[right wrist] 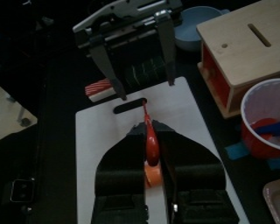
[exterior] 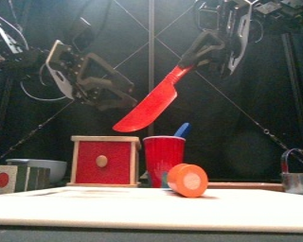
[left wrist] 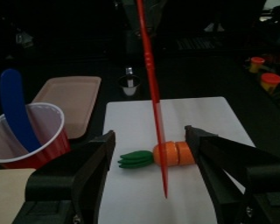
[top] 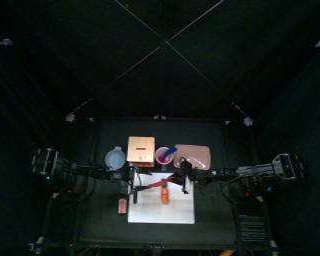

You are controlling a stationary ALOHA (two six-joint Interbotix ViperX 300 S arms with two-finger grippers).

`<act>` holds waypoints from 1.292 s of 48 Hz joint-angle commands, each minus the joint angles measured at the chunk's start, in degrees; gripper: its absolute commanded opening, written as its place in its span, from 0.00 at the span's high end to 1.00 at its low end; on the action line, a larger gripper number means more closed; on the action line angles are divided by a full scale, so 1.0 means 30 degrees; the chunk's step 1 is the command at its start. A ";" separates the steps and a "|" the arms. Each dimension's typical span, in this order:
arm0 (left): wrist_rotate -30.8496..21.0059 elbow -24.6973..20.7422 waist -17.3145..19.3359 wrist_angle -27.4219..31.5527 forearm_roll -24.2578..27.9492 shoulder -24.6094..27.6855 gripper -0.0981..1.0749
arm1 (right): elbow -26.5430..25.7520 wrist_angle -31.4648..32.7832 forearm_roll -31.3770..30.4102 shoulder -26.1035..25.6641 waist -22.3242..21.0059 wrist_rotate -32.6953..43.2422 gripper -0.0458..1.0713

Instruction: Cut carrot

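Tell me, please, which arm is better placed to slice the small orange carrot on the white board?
The right. Its gripper is shut on the red plastic knife, whose blade hangs above the small orange carrot on the white cutting board. The left gripper is open and empty, its jaws near the tip of the knife.

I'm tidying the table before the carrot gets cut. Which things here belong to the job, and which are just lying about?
For the job:
- small orange carrot with green top
- red plastic knife, held in the right gripper
- white cutting board
- left gripper, open near the tip of the knife

Lying about:
- red plastic cup holding a blue utensil
- tan wooden box
- grey-blue bowl
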 commanded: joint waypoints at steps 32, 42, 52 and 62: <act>0.0029 -0.1582 -0.0938 0.0908 -0.2051 0.2725 0.27 | -0.0527 -0.0088 0.0000 -0.0029 0.0205 0.0000 0.68; 0.0000 -0.1611 -0.0996 0.1377 -0.2051 0.2666 0.48 | -0.0264 -0.0059 0.0205 -0.0029 0.0264 0.0059 0.68; 0.0000 -0.1641 -0.1025 0.1992 -0.2051 0.2549 0.63 | 0.0996 0.0029 0.1699 0.0176 0.0264 0.0029 0.68; 0.0000 -0.1846 -0.1025 0.2783 -0.2051 0.2549 0.64 | 0.2871 0.0146 0.3281 0.0557 0.0850 0.0029 0.68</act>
